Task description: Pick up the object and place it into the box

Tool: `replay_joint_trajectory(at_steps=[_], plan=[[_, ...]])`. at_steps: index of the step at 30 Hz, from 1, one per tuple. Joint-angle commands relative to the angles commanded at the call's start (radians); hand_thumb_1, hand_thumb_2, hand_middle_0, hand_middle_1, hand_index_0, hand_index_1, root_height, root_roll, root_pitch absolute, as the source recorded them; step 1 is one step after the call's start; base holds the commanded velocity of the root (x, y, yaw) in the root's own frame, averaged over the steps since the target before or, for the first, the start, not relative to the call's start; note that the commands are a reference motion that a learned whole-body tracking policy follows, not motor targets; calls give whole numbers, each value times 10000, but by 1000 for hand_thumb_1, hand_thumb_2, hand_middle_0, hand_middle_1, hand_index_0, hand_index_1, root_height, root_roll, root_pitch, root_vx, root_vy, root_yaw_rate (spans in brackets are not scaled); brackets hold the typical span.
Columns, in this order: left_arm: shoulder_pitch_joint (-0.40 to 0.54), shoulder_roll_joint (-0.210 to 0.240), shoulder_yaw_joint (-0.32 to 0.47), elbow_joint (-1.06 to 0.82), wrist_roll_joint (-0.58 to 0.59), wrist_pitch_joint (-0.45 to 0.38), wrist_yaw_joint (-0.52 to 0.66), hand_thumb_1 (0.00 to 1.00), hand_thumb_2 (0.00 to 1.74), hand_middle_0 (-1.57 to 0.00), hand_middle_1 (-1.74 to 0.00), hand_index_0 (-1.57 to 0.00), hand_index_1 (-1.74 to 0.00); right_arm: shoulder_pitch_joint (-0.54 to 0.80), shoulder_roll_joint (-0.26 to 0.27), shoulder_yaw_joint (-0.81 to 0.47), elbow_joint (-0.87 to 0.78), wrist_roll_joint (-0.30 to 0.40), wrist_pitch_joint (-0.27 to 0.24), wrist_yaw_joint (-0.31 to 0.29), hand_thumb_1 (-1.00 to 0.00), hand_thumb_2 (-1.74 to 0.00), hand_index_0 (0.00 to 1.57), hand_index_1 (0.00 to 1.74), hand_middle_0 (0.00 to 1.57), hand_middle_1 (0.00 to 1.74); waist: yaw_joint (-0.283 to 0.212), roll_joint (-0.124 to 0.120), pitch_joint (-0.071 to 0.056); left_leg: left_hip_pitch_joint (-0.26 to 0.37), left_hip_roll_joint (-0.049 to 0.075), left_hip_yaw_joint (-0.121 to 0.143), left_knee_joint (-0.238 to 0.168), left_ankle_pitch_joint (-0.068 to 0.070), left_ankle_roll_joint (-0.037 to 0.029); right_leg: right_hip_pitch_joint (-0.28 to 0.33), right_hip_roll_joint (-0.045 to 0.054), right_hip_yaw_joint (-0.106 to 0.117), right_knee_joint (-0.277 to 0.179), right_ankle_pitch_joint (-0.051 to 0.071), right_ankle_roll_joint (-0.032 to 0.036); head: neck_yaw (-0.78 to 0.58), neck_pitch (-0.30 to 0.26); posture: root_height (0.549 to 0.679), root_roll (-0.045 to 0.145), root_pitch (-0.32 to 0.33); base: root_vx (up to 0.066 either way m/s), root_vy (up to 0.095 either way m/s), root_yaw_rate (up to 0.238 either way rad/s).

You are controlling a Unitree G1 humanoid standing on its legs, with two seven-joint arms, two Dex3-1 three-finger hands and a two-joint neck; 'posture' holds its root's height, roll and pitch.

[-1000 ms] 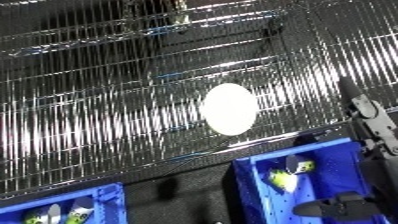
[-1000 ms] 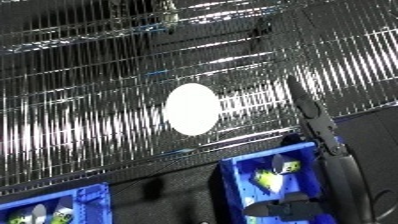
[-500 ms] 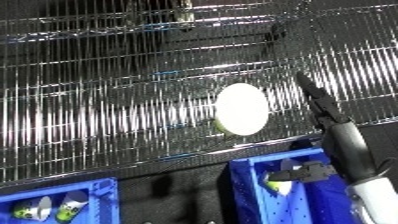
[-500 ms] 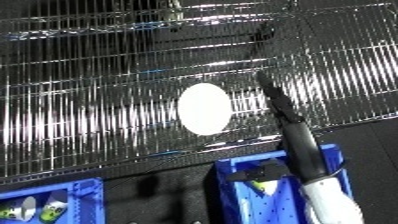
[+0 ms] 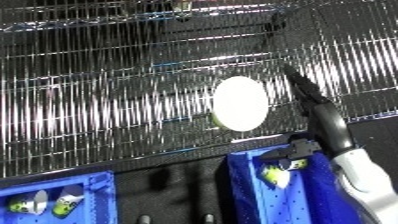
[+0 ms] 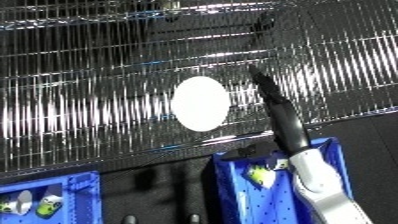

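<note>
**Entry: white oval object on wire shelf, right hand reaching**

- Wire shelf (image 5: 107, 115): shiny metal grid filling the upper and middle part of both views, strongly glinting.
- Object (image 5: 240, 103): white, smooth, oval; lies on the wire shelf a little right of centre, near the shelf's front edge.
- Right hand (image 6: 271, 102): black, fingers spread wide apart, holding nothing; it stretches up over the shelf just beside the object's right side. No contact with the object.
- Right forearm (image 6: 318, 182): white and silver, rising from the lower right across the bin.
- Blue bin (image 5: 253, 195): below the shelf's front edge, lower right; holds small yellow-green items (image 5: 274, 176).
- Second blue bin (image 5: 53, 197): lower left, with similar small items.
- Left hand: only two fingertips seen, at the bottom edge between the bins.
</note>
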Motion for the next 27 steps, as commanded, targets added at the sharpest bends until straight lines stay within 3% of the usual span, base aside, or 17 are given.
replay_joint_trajectory(at_steps=[15,27], plan=[[248,-92,-290,-389,65,36,72,0,0,0,0,0,0,-901,588,509,143,-1,228,560,0,0,0,0,0,0,289,262,0,-201,-55,-76,-74,155,-38,-294,-88,-74,242,-86,-96,436,75,645,71,145,17,9,42],[356,-272,-434,-521,155,20,101,0,0,0,0,0,0,-1247,1032,514,131,-83,247,458,-600,-1044,942,1044,942,1044,382,381,0,-160,-91,-72,-200,234,-71,-302,-127,-82,235,-107,-122,683,187,645,77,147,8,11,19]])
